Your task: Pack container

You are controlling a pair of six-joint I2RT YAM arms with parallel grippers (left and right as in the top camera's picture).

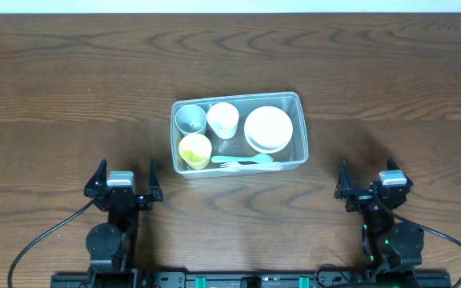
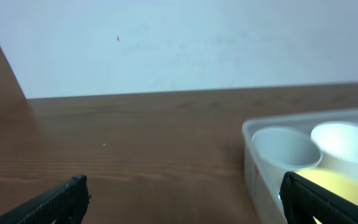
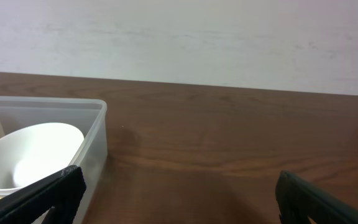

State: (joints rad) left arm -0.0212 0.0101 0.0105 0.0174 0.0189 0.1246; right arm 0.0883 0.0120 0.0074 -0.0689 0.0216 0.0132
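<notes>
The clear plastic container (image 1: 298,99) sits mid-table. Inside it stand a grey cup (image 1: 190,118), a white cup (image 1: 223,119), a yellow cup (image 1: 195,150), stacked white bowls (image 1: 268,129) and a pale green spoon (image 1: 246,162) along its near wall. My left gripper (image 1: 124,178) is open near the table's front edge, left of the container and apart from it. My right gripper (image 1: 372,178) is open too, to the container's right. The left wrist view shows the container's corner (image 2: 248,132) with the cups; the right wrist view shows its right end (image 3: 99,112) with a bowl (image 3: 33,152).
Brown wooden tabletop (image 1: 70,88) all round the container. A pale wall (image 2: 179,43) stands beyond the far table edge. Black cables (image 1: 42,240) trail from the arm bases at the front.
</notes>
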